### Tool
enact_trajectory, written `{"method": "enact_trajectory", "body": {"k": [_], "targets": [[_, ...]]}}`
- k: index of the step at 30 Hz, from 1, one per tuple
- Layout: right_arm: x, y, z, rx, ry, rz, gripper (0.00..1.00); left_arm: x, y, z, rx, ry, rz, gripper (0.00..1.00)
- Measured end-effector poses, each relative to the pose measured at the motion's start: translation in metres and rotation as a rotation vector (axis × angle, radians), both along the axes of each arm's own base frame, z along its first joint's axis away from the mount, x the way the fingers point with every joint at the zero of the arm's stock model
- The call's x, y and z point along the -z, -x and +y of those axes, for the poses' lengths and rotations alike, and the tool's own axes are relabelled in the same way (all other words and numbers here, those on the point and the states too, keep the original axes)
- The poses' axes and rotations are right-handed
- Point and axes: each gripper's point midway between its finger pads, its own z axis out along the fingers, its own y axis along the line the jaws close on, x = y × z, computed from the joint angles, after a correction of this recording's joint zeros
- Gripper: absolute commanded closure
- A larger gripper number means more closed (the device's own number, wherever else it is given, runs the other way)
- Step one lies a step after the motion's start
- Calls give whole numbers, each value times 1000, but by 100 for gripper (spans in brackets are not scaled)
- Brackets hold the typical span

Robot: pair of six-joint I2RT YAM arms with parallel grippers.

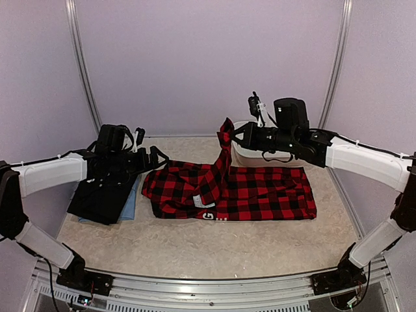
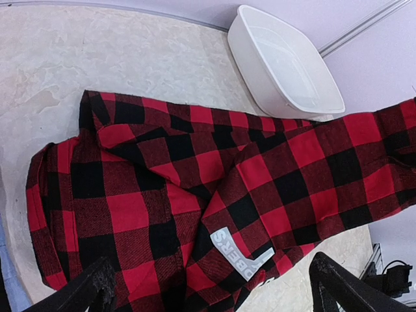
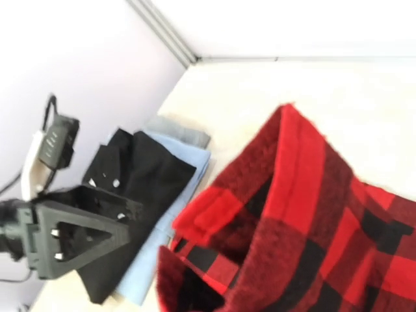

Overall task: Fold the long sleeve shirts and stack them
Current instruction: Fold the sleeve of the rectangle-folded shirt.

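While clamped shut with the right fingers on a strip of the red-and-black checked flannel shirt, held that strip up off the worktop, well above the rest of the cloth. Had the bulk of the flannel lying flat across the middle of the worktop, rumpled and doubled over at its left end, with a pale label with lettering showing near the front edge. Hovered with the left fingers over that left end, spread as wide as could be, with nothing between them. Off to the left, under that arm, spotted a small stack: black shirt on top, light blue shirt beneath it, and a sliver of grey shirt peeking out at the stack's far edge. Behind the flannel, at the back right, picked out a white plastic basin just beside the cloth's far edge; couldn't tell whether touching.
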Motion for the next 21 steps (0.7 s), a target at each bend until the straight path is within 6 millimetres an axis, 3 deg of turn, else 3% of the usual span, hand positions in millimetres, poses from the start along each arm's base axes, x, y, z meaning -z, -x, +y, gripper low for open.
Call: {"method": "enact_trajectory", "body": {"k": [4,13,21], "targets": [[0,13,-20,30,-23,23,100,0,1,-3,5,-11,-7,1],[80,43,-79,135,101,211,100,-1,2,-7,19,-24,-20,1],[108,38,-136,275,146,274,100,-4,3,-20,47,-49,-43,1]]}}
